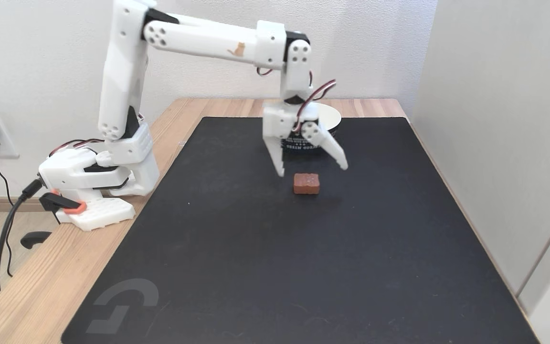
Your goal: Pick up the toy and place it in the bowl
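Note:
The toy (306,183), a small reddish-brown block with a bumpy top, lies on the black mat near its middle. My white gripper (313,169) hangs just above and slightly behind it, open wide, one fingertip to the left of the block and the other up to its right. Nothing is between the fingers. The bowl (332,117), white inside and dark navy outside with white print, stands behind the gripper at the back of the mat; the gripper and wrist cover much of it.
A black mat (303,248) covers most of the wooden table (41,296). The arm's base (93,181) is clamped at the table's left edge, with cables trailing off. A white wall panel (504,143) rises along the right side.

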Motion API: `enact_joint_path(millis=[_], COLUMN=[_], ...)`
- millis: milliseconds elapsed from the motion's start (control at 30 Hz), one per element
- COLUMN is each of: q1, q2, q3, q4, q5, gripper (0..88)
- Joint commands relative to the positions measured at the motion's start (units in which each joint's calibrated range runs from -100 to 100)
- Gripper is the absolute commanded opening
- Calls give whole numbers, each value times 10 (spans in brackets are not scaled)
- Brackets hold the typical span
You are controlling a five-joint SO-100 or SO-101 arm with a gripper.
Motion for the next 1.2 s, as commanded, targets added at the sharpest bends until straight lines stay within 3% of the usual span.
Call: enact_joint_path(millis=[0,733,767,933,967,1167], q1=[-12,-4,-4,-2,0,9], q2=[12,80,80,80,80,79], q3=[-29,-34,-34,-33,-34,-34], q4=[5,-14,-14,-36,-41,-41], q5=[-1,-1,-1,-1,-1,2], gripper=[461,457,443,128,26,23])
